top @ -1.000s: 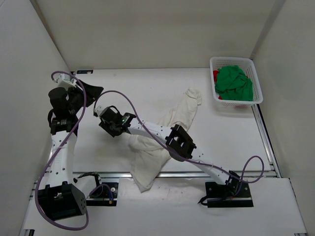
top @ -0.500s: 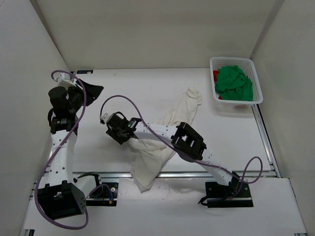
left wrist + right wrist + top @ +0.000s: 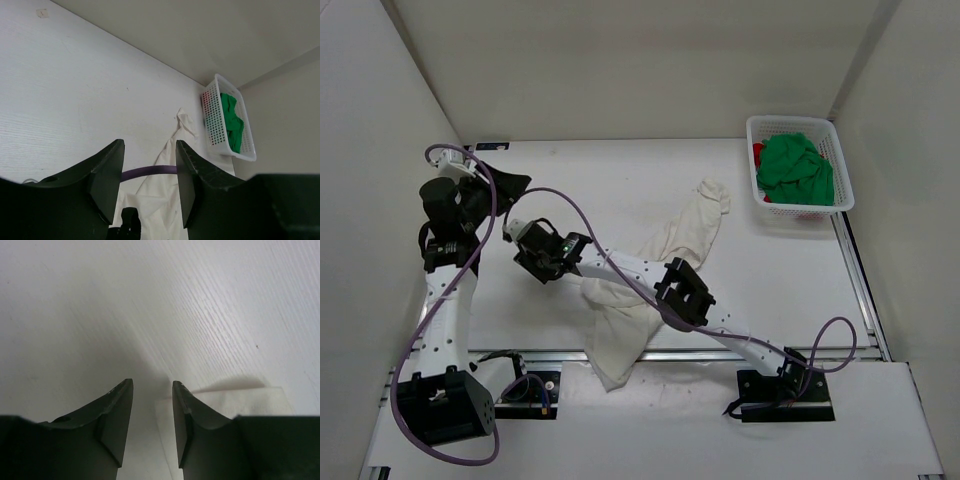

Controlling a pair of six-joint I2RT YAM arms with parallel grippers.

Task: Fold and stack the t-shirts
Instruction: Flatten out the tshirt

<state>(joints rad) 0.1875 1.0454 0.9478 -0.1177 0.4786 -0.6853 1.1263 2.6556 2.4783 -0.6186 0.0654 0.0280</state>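
**Both grippers open, cream shirt unfolded left of the basket**

Your landmark is the basket [image 3: 790, 121].
- Table [image 3: 620, 190]: the basket sits on its far right corner.
- Cream-white shirt [image 3: 618, 345]: crumpled and unfolded. It runs as a diagonal strip from near the basket's left side, down and left to the table's near edge, where its lower end hangs over.
- Right arm [image 3: 720, 325]: reaches left from below the basket and crosses over the cream-white shirt.
- Green shirt [image 3: 795, 170]: bunched inside the basket, on top.
- Red shirt [image 3: 758, 152]: in the basket under the green one. You only see slivers of it at the left wall and the near wall.
- Left gripper [image 3: 149, 150]: well left of the basket, up off the table and aimed back toward it. Jaws apart, gripping nothing.
- Right gripper [image 3: 151, 390]: well left of the basket, just past the cream-white shirt's left edge and low over bare table. Jaws apart. The cloth edge shows behind the right finger; you can't tell whether it touches.
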